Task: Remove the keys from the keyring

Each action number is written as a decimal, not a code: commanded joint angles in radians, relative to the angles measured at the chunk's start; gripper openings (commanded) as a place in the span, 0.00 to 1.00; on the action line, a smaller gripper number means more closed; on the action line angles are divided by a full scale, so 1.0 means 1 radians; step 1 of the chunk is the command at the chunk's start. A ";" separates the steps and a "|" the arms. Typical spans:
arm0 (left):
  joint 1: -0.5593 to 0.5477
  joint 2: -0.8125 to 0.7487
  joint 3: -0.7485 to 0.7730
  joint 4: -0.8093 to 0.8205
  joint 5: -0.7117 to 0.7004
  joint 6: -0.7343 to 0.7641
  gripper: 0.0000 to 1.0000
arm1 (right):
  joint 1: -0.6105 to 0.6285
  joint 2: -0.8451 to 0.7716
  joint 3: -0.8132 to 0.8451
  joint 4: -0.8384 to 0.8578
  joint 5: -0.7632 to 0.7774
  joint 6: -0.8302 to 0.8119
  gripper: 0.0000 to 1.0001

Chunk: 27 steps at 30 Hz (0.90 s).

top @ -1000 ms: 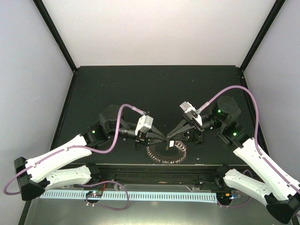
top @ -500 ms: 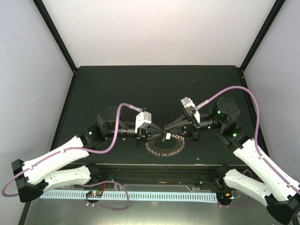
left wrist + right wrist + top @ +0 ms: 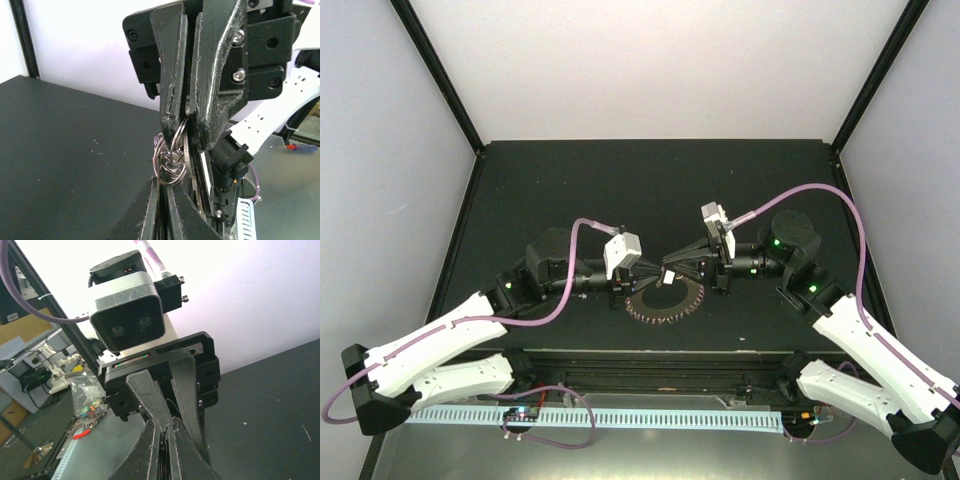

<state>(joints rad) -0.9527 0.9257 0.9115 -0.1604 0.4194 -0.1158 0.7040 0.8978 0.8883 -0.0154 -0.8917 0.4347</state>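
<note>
The keyring [image 3: 665, 302], a grey ring fringed with wire loops, hangs tilted between my two grippers above the black table. My left gripper [image 3: 653, 284] is shut on its rim. In the left wrist view my fingers [image 3: 164, 187] close from below on the wire loops [image 3: 170, 162]. My right gripper [image 3: 670, 273] meets it tip to tip and pinches a loop from the other side, as the left wrist view [image 3: 186, 135] shows. In the right wrist view my gripper [image 3: 164, 432] holds the ring [image 3: 164, 452] edge-on. I cannot pick out the key.
The black table [image 3: 650, 190] extends far behind the grippers, with white walls around it. A pale perforated rail [image 3: 590, 417] lies along the near edge by the arm bases. The left wrist camera [image 3: 127, 315] sits close above my left fingers.
Both grippers have moved together away from the near edge and slightly left, carrying the keyring with them. The ring now hangs more tilted.
</note>
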 commanded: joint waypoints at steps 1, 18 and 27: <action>0.007 -0.009 0.019 0.114 -0.073 -0.018 0.02 | 0.063 0.051 0.012 -0.130 0.066 -0.075 0.01; 0.081 -0.096 -0.072 0.248 0.010 -0.073 0.01 | 0.070 -0.046 0.146 -0.189 0.069 -0.149 0.62; 0.096 -0.125 -0.076 0.282 0.224 -0.026 0.01 | 0.069 -0.149 0.189 -0.302 0.367 -0.301 0.72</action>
<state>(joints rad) -0.8631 0.8192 0.8154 0.0387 0.4980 -0.1638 0.7689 0.7486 1.0443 -0.2298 -0.6476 0.2382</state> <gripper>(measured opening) 0.067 0.735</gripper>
